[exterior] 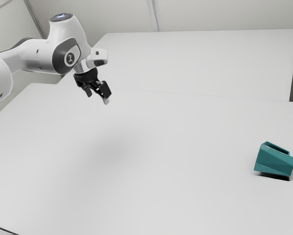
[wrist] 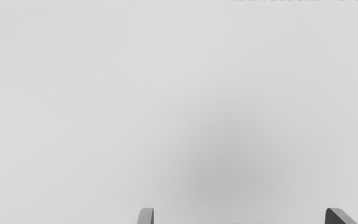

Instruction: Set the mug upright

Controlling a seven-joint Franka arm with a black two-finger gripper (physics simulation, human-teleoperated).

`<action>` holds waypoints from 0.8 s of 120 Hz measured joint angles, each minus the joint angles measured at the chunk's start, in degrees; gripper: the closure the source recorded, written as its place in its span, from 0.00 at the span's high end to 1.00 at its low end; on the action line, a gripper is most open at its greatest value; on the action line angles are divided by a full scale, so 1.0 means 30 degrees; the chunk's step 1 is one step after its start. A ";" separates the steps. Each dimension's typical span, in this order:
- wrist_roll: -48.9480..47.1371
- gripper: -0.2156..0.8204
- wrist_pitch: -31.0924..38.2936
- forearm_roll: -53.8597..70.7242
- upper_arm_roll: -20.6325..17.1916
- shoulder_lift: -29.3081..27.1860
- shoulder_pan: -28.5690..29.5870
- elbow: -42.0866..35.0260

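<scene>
The teal mug (exterior: 273,161) lies on its side on the white table, near the exterior view's right edge, with its handle facing up. High above the table, toward the exterior view's upper left, hangs my gripper (exterior: 98,98), far from the mug. In the wrist view the two fingertips of my gripper (wrist: 239,216) stand wide apart, with only bare table surface behind the gap.
The white table (exterior: 151,196) stretches from below the arm to the mug, and a soft shadow falls on it beneath my hand. Behind it a second white surface (exterior: 200,63) reaches back toward pale walls.
</scene>
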 joint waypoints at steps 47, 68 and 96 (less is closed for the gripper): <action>-0.0773 0.79 0.1414 -0.3496 -0.0072 -0.2391 -0.3638 -0.2846; -0.1112 0.79 0.2146 -0.5875 -0.0126 -0.2051 -0.6550 -0.3335; -0.1440 0.79 0.3438 -0.8055 -0.0248 -0.1274 -0.9053 -0.4234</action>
